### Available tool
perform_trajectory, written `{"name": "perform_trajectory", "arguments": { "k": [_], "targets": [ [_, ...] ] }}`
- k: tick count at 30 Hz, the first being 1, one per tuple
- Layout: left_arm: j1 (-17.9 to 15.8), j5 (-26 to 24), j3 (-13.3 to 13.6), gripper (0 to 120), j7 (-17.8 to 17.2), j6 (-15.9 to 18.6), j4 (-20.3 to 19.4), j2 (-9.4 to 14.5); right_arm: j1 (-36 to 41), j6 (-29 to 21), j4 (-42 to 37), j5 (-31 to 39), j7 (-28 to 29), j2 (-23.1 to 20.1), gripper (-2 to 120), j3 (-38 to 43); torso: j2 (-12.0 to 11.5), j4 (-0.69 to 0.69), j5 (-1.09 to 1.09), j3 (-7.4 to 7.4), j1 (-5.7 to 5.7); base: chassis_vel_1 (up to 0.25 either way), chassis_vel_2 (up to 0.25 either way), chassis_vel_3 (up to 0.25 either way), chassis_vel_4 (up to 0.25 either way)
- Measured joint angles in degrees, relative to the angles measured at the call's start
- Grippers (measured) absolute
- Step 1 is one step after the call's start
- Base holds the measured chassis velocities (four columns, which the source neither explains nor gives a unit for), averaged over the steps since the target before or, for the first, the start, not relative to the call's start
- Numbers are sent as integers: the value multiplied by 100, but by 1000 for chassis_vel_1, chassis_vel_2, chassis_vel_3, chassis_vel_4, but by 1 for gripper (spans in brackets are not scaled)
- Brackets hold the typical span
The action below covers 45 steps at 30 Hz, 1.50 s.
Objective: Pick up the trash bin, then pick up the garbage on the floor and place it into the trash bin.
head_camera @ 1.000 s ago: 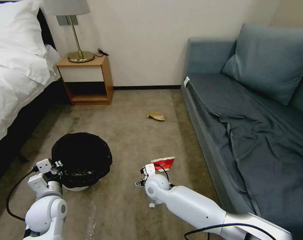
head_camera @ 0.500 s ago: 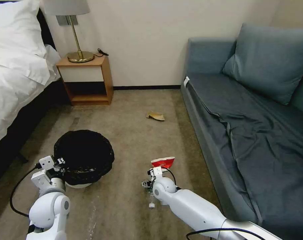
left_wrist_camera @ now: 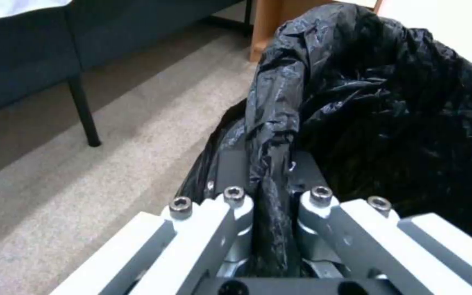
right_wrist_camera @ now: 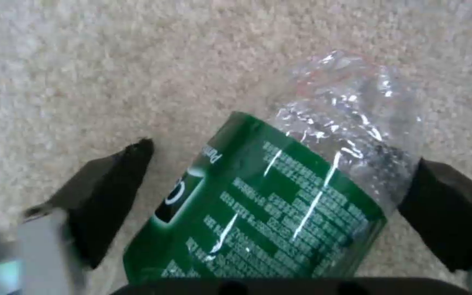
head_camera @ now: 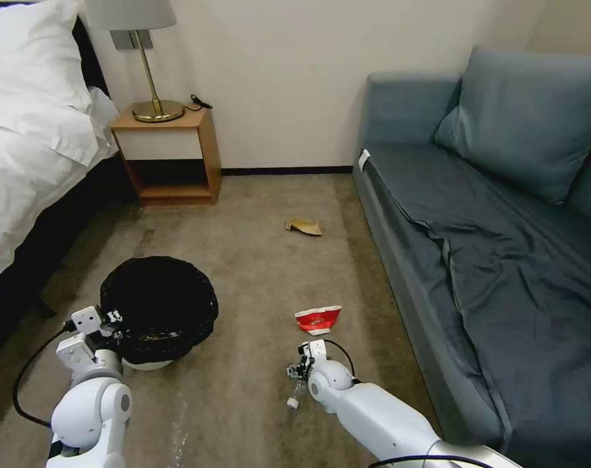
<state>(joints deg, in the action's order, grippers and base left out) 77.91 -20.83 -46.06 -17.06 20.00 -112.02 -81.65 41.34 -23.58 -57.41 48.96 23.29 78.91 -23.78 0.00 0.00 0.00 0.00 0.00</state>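
Note:
The trash bin, white with a crinkly black bag over its rim, is on the carpet at the lower left. My left gripper is shut on its near rim; in the left wrist view both fingers pinch the bag fold. My right gripper is low over the carpet, open, straddling a clear bottle with a green label. Its white cap pokes out beside the wrist. A crushed red-and-white cup lies just beyond the right gripper. A tan wrapper lies farther off.
A grey-blue sofa runs along the right. A bed fills the left, with a wooden nightstand and lamp at the back wall. Open carpet lies between the bin and the cup.
My right gripper has drawn back from the red cup and dropped to the carpet around the bottle. The left gripper and bin shifted slightly and came back.

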Motion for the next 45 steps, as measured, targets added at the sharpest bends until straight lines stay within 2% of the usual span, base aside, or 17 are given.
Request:
{"name": "perform_trajectory", "arguments": {
  "k": [4, 6, 10, 12, 13, 15, 20, 23, 31, 32, 36, 38, 42, 44, 45],
  "targets": [
    [-11, 13, 16, 5, 0, 1, -1, -16, 12, 76, 7, -55, -39, 8, 84, 31, 0, 0, 0, 0, 0, 0, 0, 0, 0],
    [-26, 24, 27, 5, -1, 2, -2, -23, 25, 161, 15, -124, -67, 9, 72, 45, 0, 0, 0, 0, 0, 0, 0, 0, 0],
    [-27, 25, 29, 5, -2, 3, -2, -27, 34, 205, 19, -152, -85, 8, 64, 55, 0, 0, 0, 0, 0, 0, 0, 0, 0],
    [-27, 30, 34, 5, -4, 3, -2, -33, 35, 257, 23, -199, -110, 4, 51, 64, 0, 0, 0, 0, 0, 0, 0, 0, 0],
    [-27, 30, 34, 5, -4, 3, -2, -33, 35, 257, 23, -199, -110, 4, 51, 64, 0, 0, 0, 0, 0, 0, 0, 0, 0],
    [-30, 30, 39, 5, -4, 3, -2, -35, 24, 276, 27, -217, -114, 2, 40, 64, 0, 0, 0, 0, 0, 0, 0, 0, 0],
    [-41, 28, 40, 5, -3, 4, 12, -28, 16, 339, 37, -300, -129, -8, 30, 64, 0, 0, 0, 0, 0, 0, 0, 0, 0],
    [-51, 20, 39, 5, -2, 4, 30, -17, 16, 383, 43, -366, -140, -13, 25, 66, 0, 0, 1, 0, 0, 0, 0, 0, 0],
    [-67, 19, 87, 5, -1, 4, 71, -39, -16, 604, -48, -620, -153, -42, 25, 38, 0, 0, 0, 0, 0, 0, 0, 0, 0],
    [-93, 21, 98, 5, 0, 4, 112, -41, -111, 938, -94, -786, -147, -20, 25, 26, 0, -1, 0, 0, 0, 0, 0, 0, 0],
    [-112, 24, 107, 5, 1, 4, 152, -39, -260, 1179, -202, -871, -77, 31, 25, 42, 0, 0, 0, 1, 0, 0, 0, 0, 0],
    [-142, 28, 123, 5, 8, 4, 169, -30, -511, 1490, -453, -1032, 65, 65, 25, -25, 0, 0, -1, 0, 0, 0, 0, 0, 0],
    [-165, 28, 132, 5, 10, 4, 169, -24, -626, 1644, -553, -1124, 174, 86, 25, -101, 0, 0, -1, 0, 0, 0, 0, 0, 0],
    [-207, 27, 161, 5, 13, 16, 169, -12, -920, 2030, -764, -1328, 487, 175, 25, -364, 0, -1, -1, 1, 0, 0, 0, 0, 0],
    [-207, 27, 161, 5, 13, 16, 169, -12, -920, 2030, -764, -1328, 487, 175, 25, -364, 0, -1, -1, 1, 0, 0, 0, 0, 0]
  ]
}}
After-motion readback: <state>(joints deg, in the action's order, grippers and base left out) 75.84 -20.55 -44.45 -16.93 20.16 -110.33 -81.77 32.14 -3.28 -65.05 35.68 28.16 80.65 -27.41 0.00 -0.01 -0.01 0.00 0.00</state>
